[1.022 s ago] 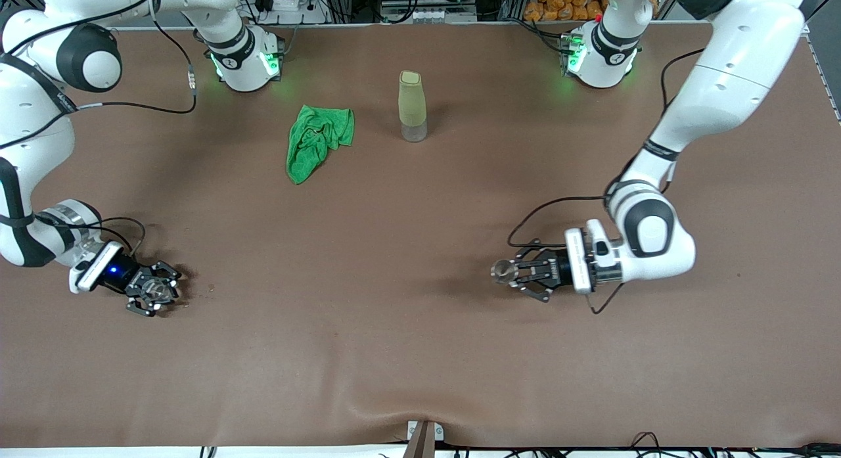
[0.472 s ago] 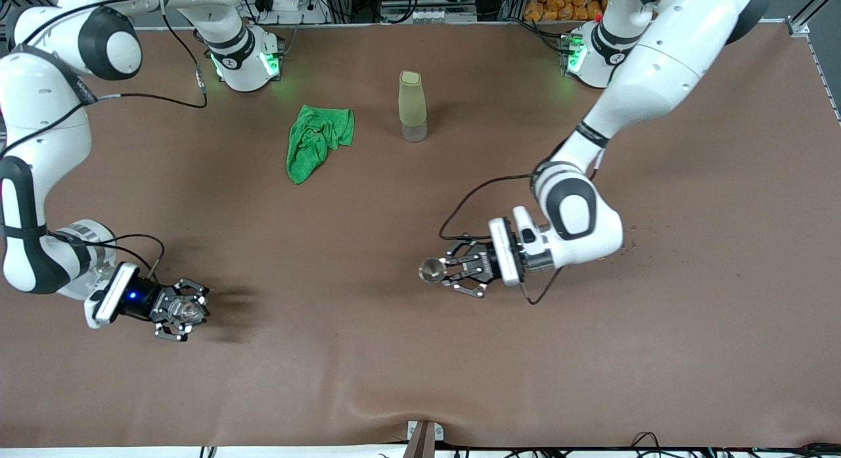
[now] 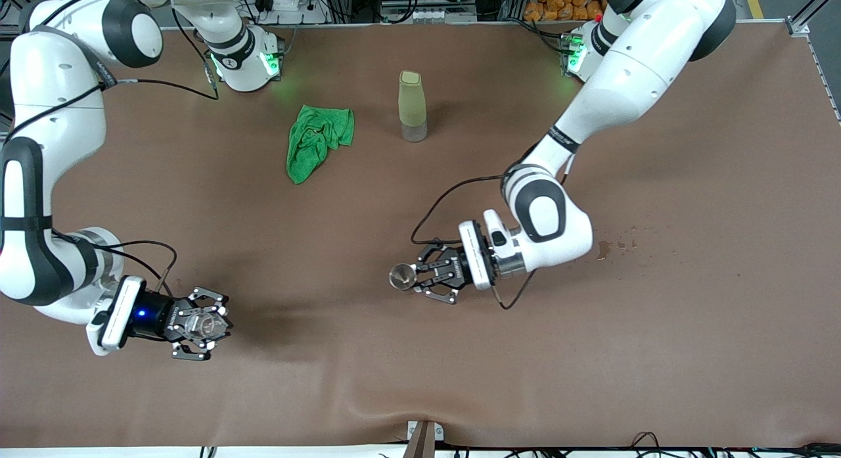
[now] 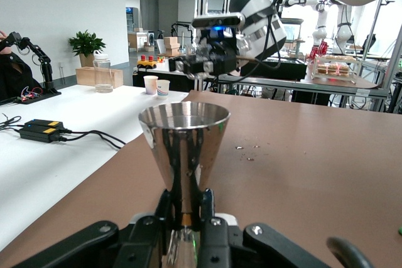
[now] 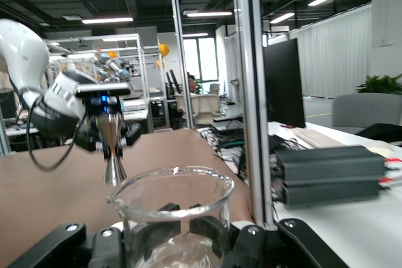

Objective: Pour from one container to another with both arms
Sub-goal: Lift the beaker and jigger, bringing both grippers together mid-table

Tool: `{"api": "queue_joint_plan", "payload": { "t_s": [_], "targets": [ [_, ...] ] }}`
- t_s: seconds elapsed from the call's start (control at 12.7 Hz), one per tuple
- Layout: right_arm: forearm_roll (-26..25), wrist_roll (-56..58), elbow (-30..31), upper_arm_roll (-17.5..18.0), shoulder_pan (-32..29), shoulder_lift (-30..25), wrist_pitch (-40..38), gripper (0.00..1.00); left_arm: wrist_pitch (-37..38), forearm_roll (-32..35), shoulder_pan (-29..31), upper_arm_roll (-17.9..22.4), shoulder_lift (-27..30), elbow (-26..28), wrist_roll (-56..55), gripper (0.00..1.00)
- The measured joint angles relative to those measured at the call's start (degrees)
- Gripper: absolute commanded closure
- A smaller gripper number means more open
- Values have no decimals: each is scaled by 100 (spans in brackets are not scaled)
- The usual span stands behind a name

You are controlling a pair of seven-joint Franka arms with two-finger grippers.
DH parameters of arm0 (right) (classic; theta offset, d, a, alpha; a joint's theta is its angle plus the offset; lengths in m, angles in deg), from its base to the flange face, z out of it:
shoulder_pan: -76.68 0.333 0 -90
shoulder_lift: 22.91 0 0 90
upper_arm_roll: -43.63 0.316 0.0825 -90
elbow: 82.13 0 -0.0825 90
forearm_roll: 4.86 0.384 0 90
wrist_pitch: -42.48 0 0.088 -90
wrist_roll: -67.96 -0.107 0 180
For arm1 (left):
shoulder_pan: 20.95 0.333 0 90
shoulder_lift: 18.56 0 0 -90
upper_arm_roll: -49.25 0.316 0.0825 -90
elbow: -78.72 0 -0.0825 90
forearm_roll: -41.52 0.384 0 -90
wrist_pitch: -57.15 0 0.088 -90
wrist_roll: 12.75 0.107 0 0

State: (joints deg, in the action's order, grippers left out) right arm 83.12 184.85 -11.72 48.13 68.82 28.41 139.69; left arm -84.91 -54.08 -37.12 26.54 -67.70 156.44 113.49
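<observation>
Glass cup [image 3: 200,324]: tiny, clear, upright in the right gripper [image 3: 205,324], up in the air over the desk [image 3: 420,379] toward the right arm's end; the right wrist view shows its round rim and a small pouring lip [image 5: 171,187].
Right jaws: closed on the glass cup's lower body.
Metal cup [image 3: 400,276]: small, shiny, tapering like a jigger, held upright by the left gripper [image 3: 415,278] over the middle of the desk, well apart from the glass cup.
Left jaws: pinched shut on the narrow waist [image 4: 184,196], wide mouth up.
Handling, glass: likely light, stiff, slick and breakable; the low grip leaves the lip free for tipping.
Handling, metal: probably light, rigid, smooth-sided; the waist hold suits it, yet it could twist if bumped.
Bystanders: olive bottle [image 3: 412,106] and green cloth [image 3: 317,140] near the bases.
</observation>
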Motion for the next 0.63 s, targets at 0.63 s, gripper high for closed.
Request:
{"api": "queue_joint_plan", "payload": {
  "t_s": [0.63],
  "targets": [
    [145,-1124,-698,231,1098,-249,605,100,-290,-966,-395,111,-212,-203,987,100]
  ]
}}
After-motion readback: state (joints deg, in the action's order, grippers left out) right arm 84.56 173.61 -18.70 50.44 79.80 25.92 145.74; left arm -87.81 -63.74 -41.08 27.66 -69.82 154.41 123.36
